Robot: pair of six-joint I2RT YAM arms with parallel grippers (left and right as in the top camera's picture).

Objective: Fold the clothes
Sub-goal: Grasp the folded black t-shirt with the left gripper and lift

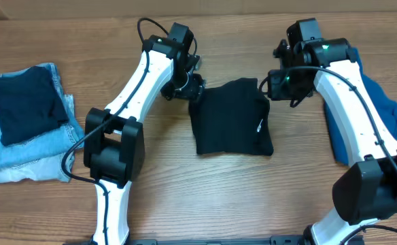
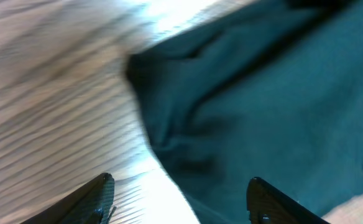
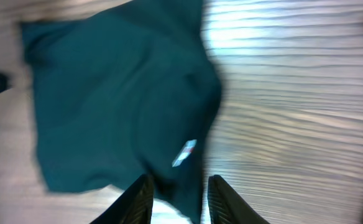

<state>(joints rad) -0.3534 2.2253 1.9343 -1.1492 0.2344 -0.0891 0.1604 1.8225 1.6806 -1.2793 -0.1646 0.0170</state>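
Two blurred wrist views, black shirt (image 1: pixel 231 117) partly cropped

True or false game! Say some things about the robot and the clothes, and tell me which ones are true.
1. The black garment lies folded mid-table. True.
2. The left gripper is shut tight. False: its fingers stand wide apart.
3. A dark garment lies on the jeans. True.
4. The teal-blue garment sits on top of the black one. False: it lies apart, at the edge under the right arm.
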